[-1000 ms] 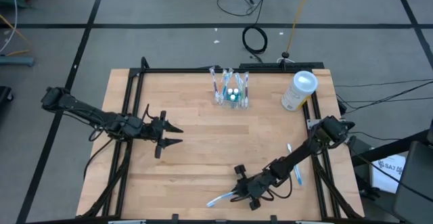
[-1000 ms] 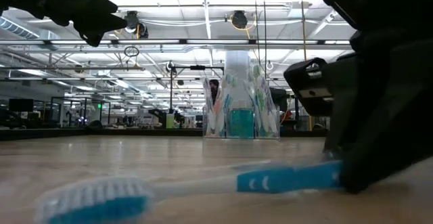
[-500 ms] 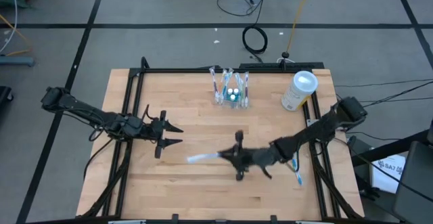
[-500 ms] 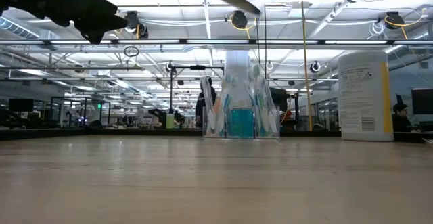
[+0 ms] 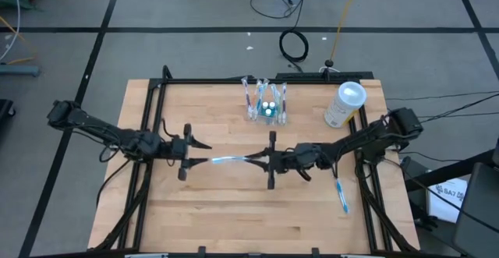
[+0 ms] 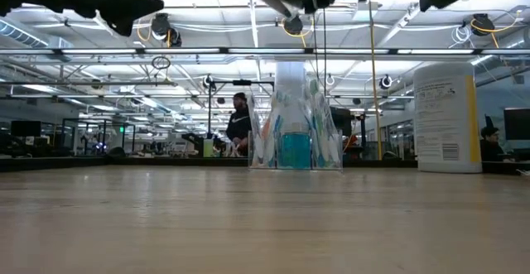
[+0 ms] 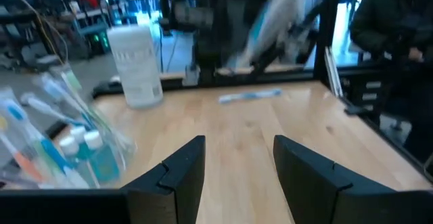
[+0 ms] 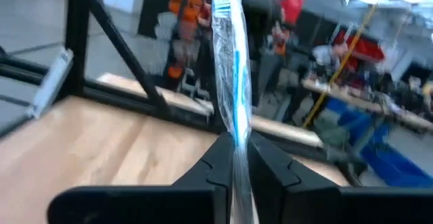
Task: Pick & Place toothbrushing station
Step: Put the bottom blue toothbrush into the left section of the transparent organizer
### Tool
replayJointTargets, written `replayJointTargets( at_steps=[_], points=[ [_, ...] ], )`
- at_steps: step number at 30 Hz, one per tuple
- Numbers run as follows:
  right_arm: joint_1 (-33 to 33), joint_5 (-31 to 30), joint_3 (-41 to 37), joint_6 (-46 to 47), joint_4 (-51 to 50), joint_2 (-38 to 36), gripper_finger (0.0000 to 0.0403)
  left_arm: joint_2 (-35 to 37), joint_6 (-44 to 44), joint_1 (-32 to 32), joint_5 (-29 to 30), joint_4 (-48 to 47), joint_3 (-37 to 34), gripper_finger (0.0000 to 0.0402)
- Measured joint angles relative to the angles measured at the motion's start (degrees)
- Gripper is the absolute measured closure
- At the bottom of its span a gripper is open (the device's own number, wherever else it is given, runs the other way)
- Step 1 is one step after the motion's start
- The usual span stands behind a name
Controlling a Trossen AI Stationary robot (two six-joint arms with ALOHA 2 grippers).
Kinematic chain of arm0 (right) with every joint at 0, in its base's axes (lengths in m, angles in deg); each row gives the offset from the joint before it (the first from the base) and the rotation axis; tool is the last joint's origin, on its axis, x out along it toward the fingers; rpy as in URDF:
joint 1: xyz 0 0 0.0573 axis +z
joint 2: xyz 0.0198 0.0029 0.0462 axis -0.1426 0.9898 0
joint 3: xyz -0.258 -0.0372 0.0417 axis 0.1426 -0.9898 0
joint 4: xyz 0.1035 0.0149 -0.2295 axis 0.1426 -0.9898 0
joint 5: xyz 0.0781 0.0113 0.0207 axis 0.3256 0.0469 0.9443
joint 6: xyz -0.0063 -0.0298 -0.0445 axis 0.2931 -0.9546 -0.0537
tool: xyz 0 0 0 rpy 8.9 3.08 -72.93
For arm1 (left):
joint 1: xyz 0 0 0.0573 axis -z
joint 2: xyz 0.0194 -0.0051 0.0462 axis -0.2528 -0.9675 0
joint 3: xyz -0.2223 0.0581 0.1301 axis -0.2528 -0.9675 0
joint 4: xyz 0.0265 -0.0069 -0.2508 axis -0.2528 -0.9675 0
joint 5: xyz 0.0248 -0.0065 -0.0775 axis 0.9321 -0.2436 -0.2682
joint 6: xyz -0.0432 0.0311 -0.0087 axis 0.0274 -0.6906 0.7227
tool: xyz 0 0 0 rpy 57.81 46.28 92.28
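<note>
**Both arms reach in over mid-table**

My right arm stretches from the table's right edge toward the centre, held above the surface. My right gripper [image 5: 265,161] is clamped tight on a toothbrush [image 5: 230,161], whose brush end juts out past my fingertips toward my other arm. My left arm reaches in from the left edge, its left gripper [image 5: 200,153] parted, holding nothing, pointed at the right one.

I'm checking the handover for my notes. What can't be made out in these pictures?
- Low view: both grippers are cut off by the top edge; the held toothbrush doesn't show.
- Left wrist view: that toothbrush is a blur.
- High view: whether its bristle end touches the left gripper.
- High view: how many brushes stand in the holder; too small.
</note>
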Motion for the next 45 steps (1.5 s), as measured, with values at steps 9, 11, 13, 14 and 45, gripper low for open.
replayJointTargets(
  at_steps=[9, 11, 13, 14, 45],
  points=[
    [-2.6, 1.1, -5.3, 4.7, 10.1, 0.4, 0.038, -0.3, -2.5, -3.7, 1.3, 4.0, 0.0, 0.022],
    [-3.1, 3.1, -5.7, 4.7, 12.2, 0.1, 0.0381, -1.9, -3.5, -5.1, 1.0, 5.7, 0.0, 0.022],
    [-3.5, 4.3, -6.2, 5.1, 13.1, 0.2, 0.0379, -3.9, -3.8, -6.4, 0.9, 8.0, 0.0, 0.022],
    [-3.6, 4.5, -6.3, 5.3, 13.1, 0.4, 0.0378, -5.2, -3.8, -7.0, 0.9, 10.2, 0.0, 0.022],
    [-7.9, 4.6, -6.2, 5.1, 14.4, 0.3, 0.0374, -28.2, -8.1, -15.9, -17.2, 35.8, 11.3, 0.022]
  ],
)
